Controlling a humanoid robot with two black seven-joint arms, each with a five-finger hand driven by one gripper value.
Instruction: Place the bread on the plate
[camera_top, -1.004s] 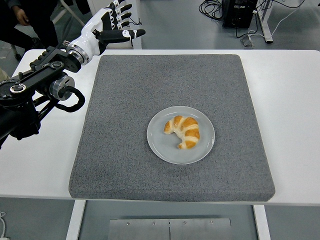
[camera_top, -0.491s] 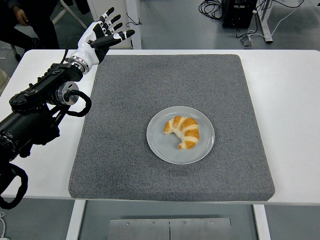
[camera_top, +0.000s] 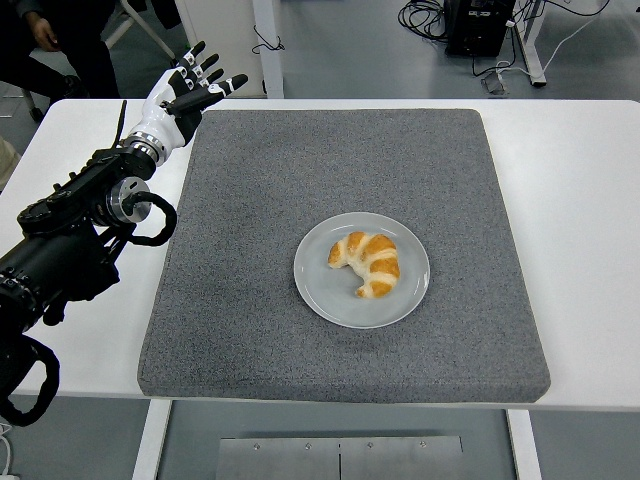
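While the croissant (camera_top: 365, 263) lies on the light grey plate (camera_top: 318, 283), slightly right of its middle, the plate sits on the grey felt mat (camera_top: 250, 200) covering most of the white table (camera_top: 580, 180). Coming in from the left edge, the left hand (camera_top: 182, 98) hangs over the mat's far left corner, well apart from the plate, its 5 fingers (camera_top: 231, 81) spread and holding nothing. A person's dark sleeve (camera_top: 40, 40) shows at the top left.

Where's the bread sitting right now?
In the head view the bread lies on the grey plate, right of centre on the grey mat. The left robot hand is open, far off at the mat's far-left corner.
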